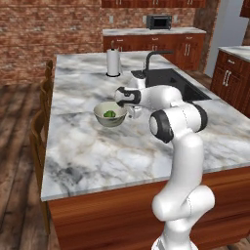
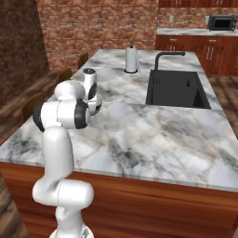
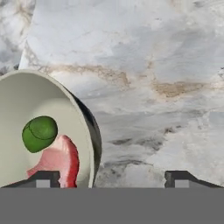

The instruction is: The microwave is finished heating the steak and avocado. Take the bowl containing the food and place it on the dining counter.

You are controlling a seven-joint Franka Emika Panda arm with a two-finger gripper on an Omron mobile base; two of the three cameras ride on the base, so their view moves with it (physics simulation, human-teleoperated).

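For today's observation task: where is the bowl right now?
The bowl sits on the dining counter in the left base view, beside the open pincer, nearer than the paper towel roll.

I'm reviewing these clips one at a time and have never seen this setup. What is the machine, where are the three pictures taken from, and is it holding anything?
All rendered: a white jointed robot arm on a driving base. Two pictures look over it from behind, left and right; the third looks along its hand. Its gripper stands open astride the rim of a round cream-white bowl with a dark green avocado and pinkish-red steak inside. The bowl sits on the white-and-grey marble dining counter, whose black sink and white paper-towel roll lie beyond. Nothing is gripped.
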